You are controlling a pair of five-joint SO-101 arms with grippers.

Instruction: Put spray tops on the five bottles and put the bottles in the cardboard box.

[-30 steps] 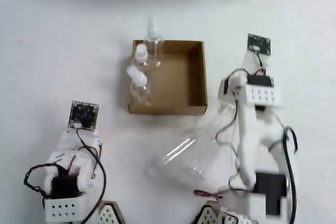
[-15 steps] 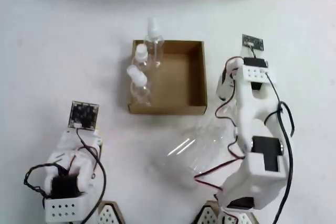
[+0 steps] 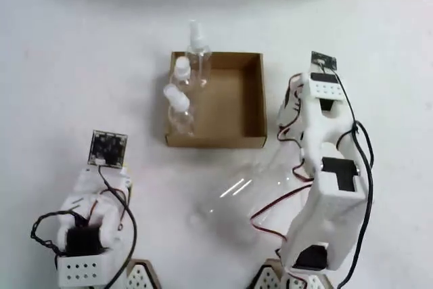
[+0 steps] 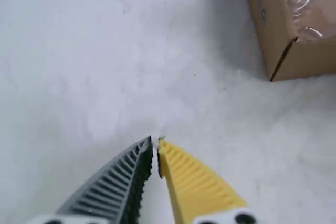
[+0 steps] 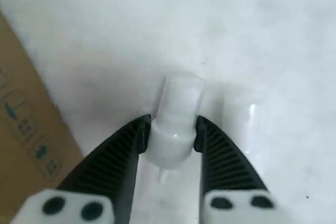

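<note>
One white table carries the cardboard box, three topped bottles standing along one of its walls, and just outside the opposite wall the right end effector is clamped on the collar of a white spray top. The left end effector, fingertips together, hangs over the table near a box corner. That round collar could twist or slip in so narrow a grip, or the arm could nudge the box and topple the bottles.
</note>
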